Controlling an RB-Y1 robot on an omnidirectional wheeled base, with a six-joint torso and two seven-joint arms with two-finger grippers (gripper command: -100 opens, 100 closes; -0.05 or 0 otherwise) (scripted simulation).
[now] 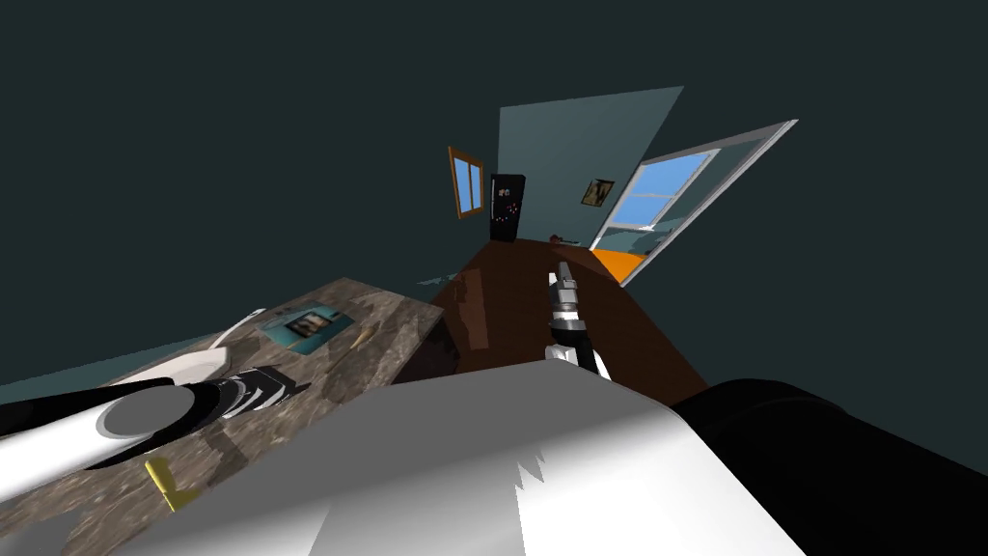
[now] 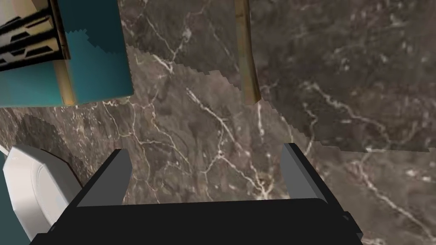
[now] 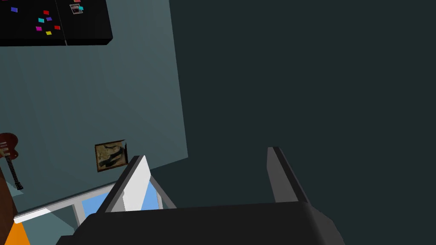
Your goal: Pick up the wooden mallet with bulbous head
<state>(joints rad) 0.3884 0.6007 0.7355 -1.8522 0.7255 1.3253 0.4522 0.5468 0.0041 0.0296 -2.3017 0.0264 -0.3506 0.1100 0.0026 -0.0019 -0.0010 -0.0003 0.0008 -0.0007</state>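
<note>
Mallet (image 1: 365,336), small and tan in the head view, lies on the marbled counter (image 1: 405,323) near a teal box (image 1: 304,325), ahead of the left gripper (image 1: 275,386); the right gripper (image 1: 562,278) is held out forward. From the left wrist, the fingers stand released and empty over the counter, with the wooden handle (image 2: 247,55) beyond them and apart. From the right wrist, that gripper is likewise released, holding nothing.

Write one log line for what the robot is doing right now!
left claw: open over marble counter | wooden mallet: ahead of it, not gripped | right claw: open, empty
</note>
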